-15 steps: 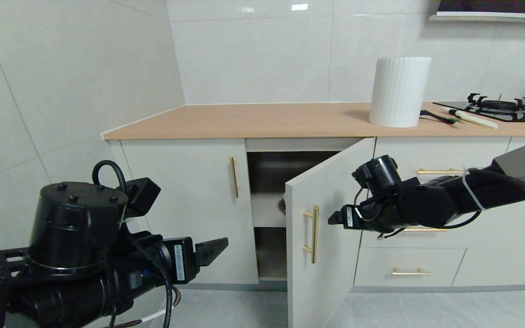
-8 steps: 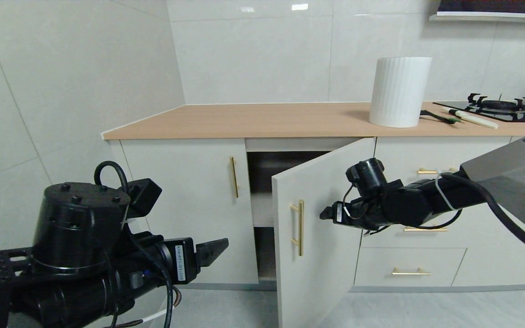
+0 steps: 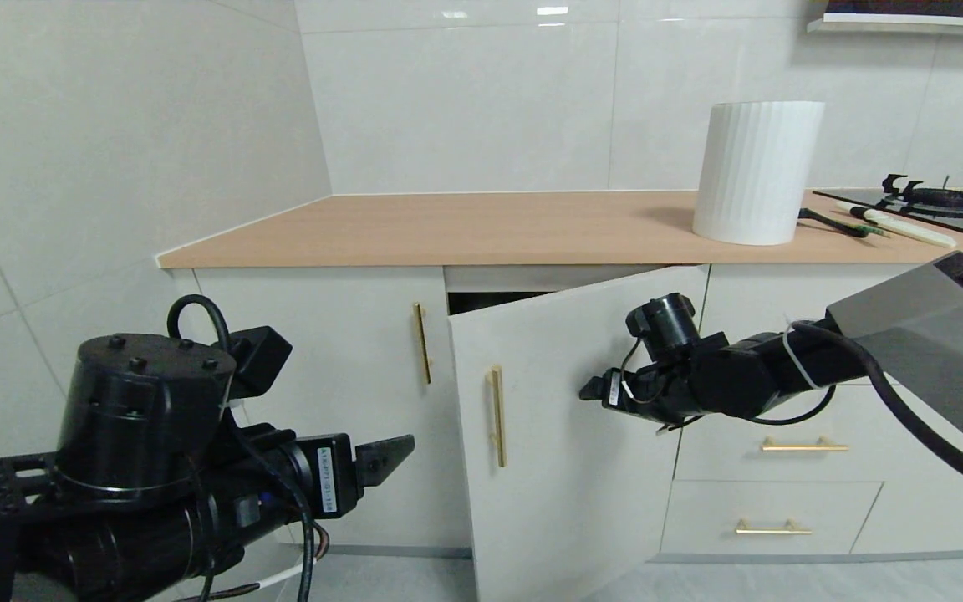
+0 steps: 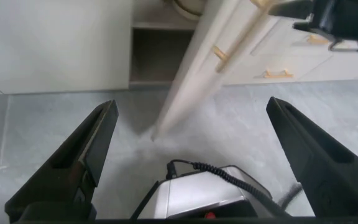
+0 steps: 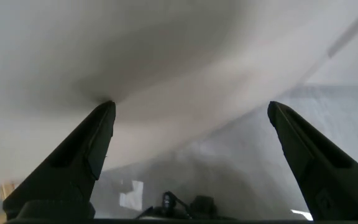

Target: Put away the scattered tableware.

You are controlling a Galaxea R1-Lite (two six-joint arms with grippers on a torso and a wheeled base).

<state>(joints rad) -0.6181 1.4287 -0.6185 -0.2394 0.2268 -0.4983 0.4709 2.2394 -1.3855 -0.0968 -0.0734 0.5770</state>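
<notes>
The white cabinet door [image 3: 565,401] with a gold handle [image 3: 496,415] stands slightly ajar, leaving a thin dark gap at its top. My right gripper [image 3: 594,391] rests against the door's outer face, right of the handle. In the right wrist view its fingers [image 5: 73,162] are spread open with the door panel [image 5: 166,62] close in front. My left gripper [image 3: 385,468] hangs low at the left, open and holding nothing [image 4: 191,155]. The left wrist view catches the door's edge [image 4: 197,68] and a pale rounded dish rim [image 4: 188,5] on the shelf behind it.
On the wooden countertop [image 3: 465,226] stands a tall white ribbed container [image 3: 757,171], with utensils [image 3: 866,221] and a gas hob [image 3: 941,196] beyond it. The left cabinet door [image 3: 323,393] is closed. Drawers with gold handles [image 3: 803,447] lie right of the door. Grey floor below.
The cabinet door has swung from well open to nearly closed, with my right gripper following it leftward against its face. The head view shifted a little. The left arm stayed put.
</notes>
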